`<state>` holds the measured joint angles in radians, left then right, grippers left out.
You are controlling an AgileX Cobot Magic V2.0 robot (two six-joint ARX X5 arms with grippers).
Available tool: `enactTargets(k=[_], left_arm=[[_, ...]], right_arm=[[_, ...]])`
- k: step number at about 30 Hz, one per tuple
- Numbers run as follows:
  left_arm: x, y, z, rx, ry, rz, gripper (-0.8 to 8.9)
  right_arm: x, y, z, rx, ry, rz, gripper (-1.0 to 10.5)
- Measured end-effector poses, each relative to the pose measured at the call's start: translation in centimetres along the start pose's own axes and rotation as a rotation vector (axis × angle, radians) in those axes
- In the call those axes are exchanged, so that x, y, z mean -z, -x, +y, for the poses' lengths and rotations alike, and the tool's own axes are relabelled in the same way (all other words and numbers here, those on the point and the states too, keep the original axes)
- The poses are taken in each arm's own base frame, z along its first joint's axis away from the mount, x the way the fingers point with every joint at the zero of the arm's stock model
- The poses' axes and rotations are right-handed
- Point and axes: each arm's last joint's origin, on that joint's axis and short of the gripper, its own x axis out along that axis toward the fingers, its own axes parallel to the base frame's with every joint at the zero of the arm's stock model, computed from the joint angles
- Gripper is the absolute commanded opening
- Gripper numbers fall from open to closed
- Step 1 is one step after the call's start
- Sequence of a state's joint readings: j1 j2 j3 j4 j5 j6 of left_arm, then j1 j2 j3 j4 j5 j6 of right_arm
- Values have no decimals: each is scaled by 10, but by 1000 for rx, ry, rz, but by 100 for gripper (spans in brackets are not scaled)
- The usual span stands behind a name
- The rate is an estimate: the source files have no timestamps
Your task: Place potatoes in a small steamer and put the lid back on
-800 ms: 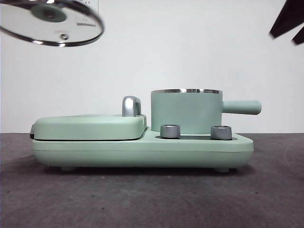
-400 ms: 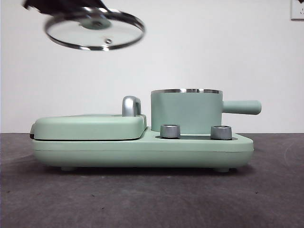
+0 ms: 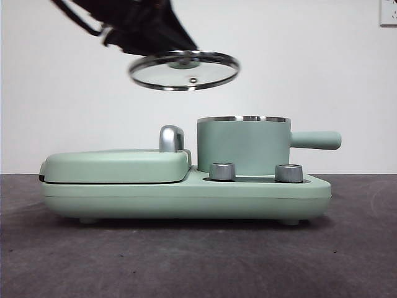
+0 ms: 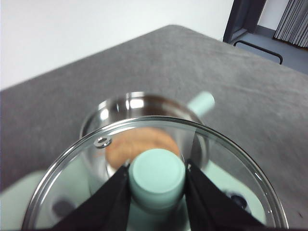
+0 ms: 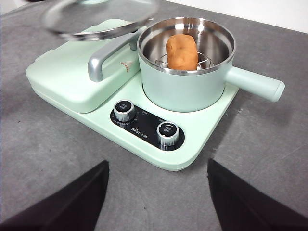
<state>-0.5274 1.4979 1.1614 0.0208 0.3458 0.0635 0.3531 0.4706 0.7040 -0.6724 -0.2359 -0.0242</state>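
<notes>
The mint-green small steamer (image 3: 243,146) stands on its base with its side handle (image 3: 316,139) sticking out. An orange-brown potato (image 5: 181,51) rests on the wire rack inside it, also seen through the glass as the potato (image 4: 137,143). My left gripper (image 4: 158,179) is shut on the mint-green knob of the glass lid (image 3: 184,70), which hangs in the air above and to the left of the pot's rim. The lid (image 5: 98,15) shows blurred in the right wrist view. My right gripper (image 5: 156,192) is open, well above the table in front of the appliance.
A flat mint-green griddle (image 3: 118,166) with a chrome handle (image 3: 171,138) sits beside the pot on the same base (image 3: 186,198). Two steel dials (image 5: 125,109) (image 5: 168,131) face the front. Grey table surface (image 3: 198,261) surrounds the appliance.
The lid, held by my left gripper, has travelled from the upper left toward the pot and come lower. The dark tip at the top right corner has left the front view.
</notes>
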Motion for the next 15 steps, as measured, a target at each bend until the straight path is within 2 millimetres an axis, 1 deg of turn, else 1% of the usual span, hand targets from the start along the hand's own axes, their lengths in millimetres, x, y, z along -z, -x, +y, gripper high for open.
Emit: enactTargets(k=[4, 9, 13, 15], left_arm=[[-12, -33, 4, 17, -12, -6, 12], [-14, -67, 4, 45, -46, 6, 12], [-14, -88, 3, 56, -87, -3, 12], [-13, -95, 4, 56, -98, -14, 12]], right_arm=[[0, 0, 0, 0, -3, 0, 317], [0, 0, 0, 0, -3, 0, 317], [0, 0, 0, 0, -8, 1, 317], [0, 0, 0, 0, -11, 3, 317]])
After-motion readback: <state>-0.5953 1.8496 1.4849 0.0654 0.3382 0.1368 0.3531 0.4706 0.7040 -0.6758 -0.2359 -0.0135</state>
